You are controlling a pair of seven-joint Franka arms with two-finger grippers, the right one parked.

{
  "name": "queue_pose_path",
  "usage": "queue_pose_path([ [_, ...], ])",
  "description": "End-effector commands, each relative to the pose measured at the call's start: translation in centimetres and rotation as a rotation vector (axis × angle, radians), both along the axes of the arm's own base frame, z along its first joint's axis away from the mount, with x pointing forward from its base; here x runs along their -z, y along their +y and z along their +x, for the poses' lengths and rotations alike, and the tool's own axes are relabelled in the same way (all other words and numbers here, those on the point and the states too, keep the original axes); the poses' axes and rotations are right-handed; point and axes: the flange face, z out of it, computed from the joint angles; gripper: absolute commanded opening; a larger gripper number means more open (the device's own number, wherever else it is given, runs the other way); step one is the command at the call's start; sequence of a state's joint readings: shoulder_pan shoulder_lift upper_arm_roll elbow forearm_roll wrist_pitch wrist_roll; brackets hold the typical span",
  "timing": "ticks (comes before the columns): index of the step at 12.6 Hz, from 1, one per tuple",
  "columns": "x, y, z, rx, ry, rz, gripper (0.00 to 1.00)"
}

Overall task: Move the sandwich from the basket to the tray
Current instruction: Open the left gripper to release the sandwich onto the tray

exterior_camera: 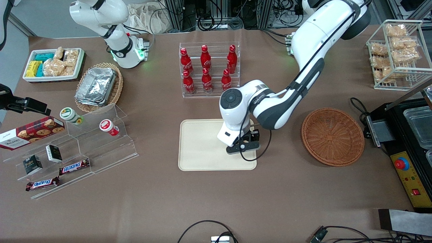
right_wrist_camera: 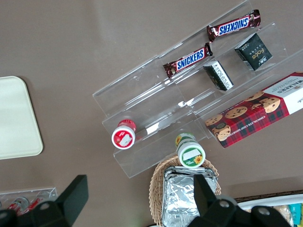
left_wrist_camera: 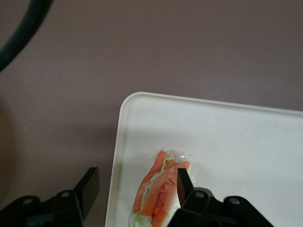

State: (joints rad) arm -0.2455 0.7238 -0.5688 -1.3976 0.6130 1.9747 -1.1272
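A: Left to right: Walkers box (exterior_camera: pixel 32 132), Snickers bars (exterior_camera: pixel 74 166), Coca-Cola bottles (exterior_camera: pixel 206 68).
B: And there, sandwich (left_wrist_camera: pixel 158 189) down on the tray (exterior_camera: pixel 202 145)! Basket (exterior_camera: pixel 332 136) emptied.
A: Hand (exterior_camera: pixel 243 147) over the tray's edge, spread wide, one finger (left_wrist_camera: pixel 184 182) above the wrap.
B: Nearly done, probably only lifting clear left.

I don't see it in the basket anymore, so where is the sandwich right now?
The sandwich lies on the tray, near the corner shown in the left wrist view, below the open gripper's fingers; the basket holds nothing.
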Motion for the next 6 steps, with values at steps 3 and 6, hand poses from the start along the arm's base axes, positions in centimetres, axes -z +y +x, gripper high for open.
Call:
queue_pose_path([
  [3, -6.5, 3.4, 3.1, -0.143, 0.018, -0.022, 1.0],
  [6, -9.8, 5.9, 5.1, -0.201, 0.014, -0.054, 1.0],
])
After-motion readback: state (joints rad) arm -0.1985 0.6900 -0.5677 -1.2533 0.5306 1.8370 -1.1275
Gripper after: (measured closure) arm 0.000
